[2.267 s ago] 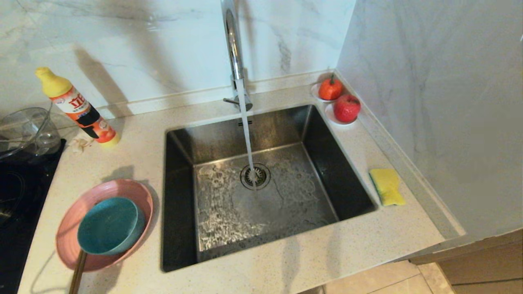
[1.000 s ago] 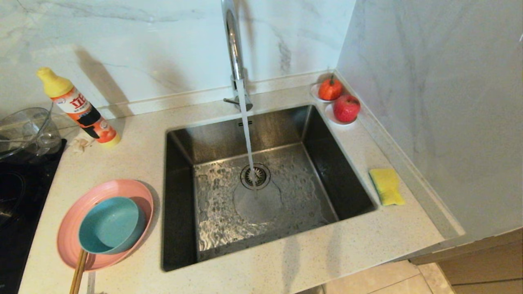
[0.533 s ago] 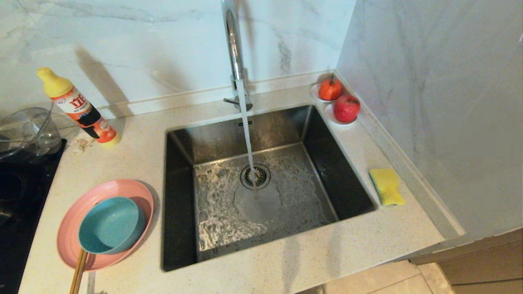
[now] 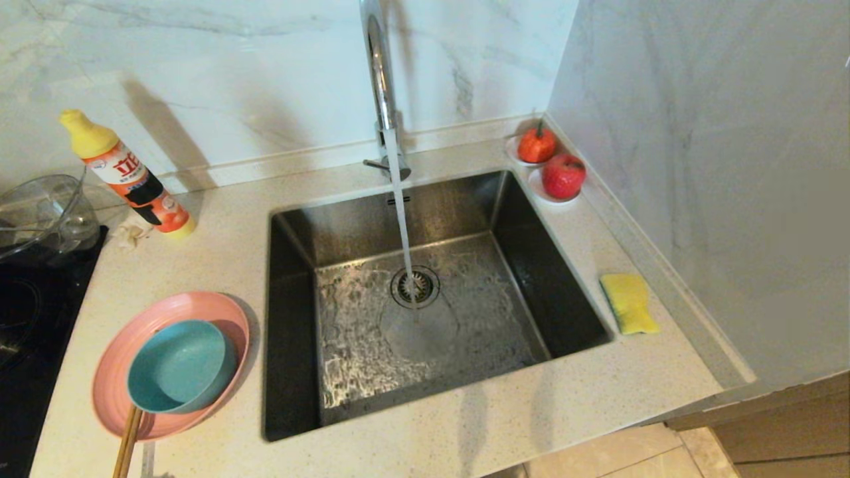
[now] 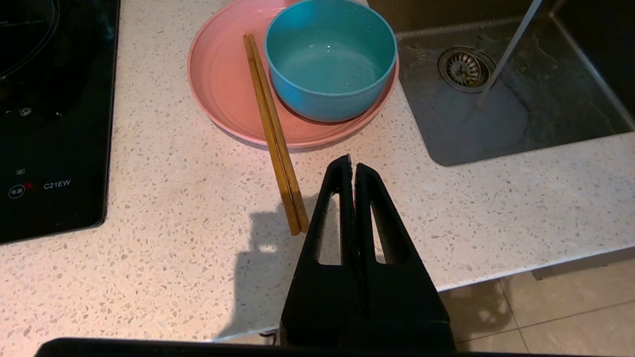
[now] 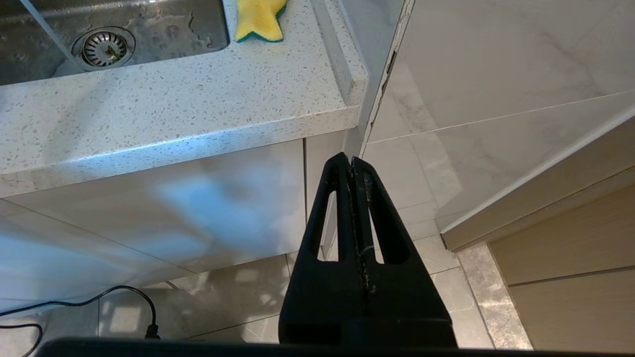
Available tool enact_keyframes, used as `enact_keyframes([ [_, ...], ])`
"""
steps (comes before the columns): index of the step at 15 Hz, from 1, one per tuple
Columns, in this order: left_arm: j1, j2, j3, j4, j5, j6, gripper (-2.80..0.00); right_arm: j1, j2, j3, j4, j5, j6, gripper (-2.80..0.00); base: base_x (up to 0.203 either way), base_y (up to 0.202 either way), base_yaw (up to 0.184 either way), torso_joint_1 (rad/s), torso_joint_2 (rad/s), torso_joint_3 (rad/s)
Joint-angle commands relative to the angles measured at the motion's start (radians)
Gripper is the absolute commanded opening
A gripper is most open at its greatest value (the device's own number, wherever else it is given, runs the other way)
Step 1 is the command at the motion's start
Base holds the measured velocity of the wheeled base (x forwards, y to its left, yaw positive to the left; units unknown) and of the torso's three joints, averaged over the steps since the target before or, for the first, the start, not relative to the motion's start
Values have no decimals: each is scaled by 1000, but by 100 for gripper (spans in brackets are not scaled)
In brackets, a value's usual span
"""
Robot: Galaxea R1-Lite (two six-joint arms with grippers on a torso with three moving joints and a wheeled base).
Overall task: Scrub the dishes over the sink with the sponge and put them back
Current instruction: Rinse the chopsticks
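On the counter left of the sink [image 4: 292,318] lies a pink plate [image 4: 113,372] with a teal bowl [image 4: 179,365] standing in it and wooden chopsticks [image 4: 127,441] leaning over its near rim. The yellow sponge [image 4: 629,303] lies on the counter right of the basin. Water runs from the faucet [image 4: 378,73] onto the drain [image 4: 415,287]. My left gripper [image 5: 351,161] is shut and empty, held back over the counter's front edge, short of the plate [image 5: 223,84] and bowl [image 5: 330,59]. My right gripper [image 6: 347,159] is shut and empty, above counter level, off the front right corner.
A detergent bottle [image 4: 126,176] and a clear glass bowl [image 4: 40,212] stand at the back left, beside a black cooktop [image 4: 26,332]. Two red fruits [image 4: 551,162] sit at the back right corner. A marble wall [image 4: 717,166] closes the right side.
The chopsticks stand out more clearly against the plate's near rim than in the earliest frame. The shadow over the plate and bowl has gone, my left gripper has moved down, and the water's ripples differ.
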Motion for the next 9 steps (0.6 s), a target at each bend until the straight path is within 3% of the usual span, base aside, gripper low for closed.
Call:
enact_keyframes([
  [1, 0, 5, 0, 0, 0, 0, -280, 0, 0, 0, -1, 0, 0, -280, 0, 0, 0, 0, 0, 0],
  [9, 0, 5, -2, 2, 2, 5, -280, 0, 0, 0, -1, 0, 0, -280, 0, 0, 0, 0, 0, 0],
])
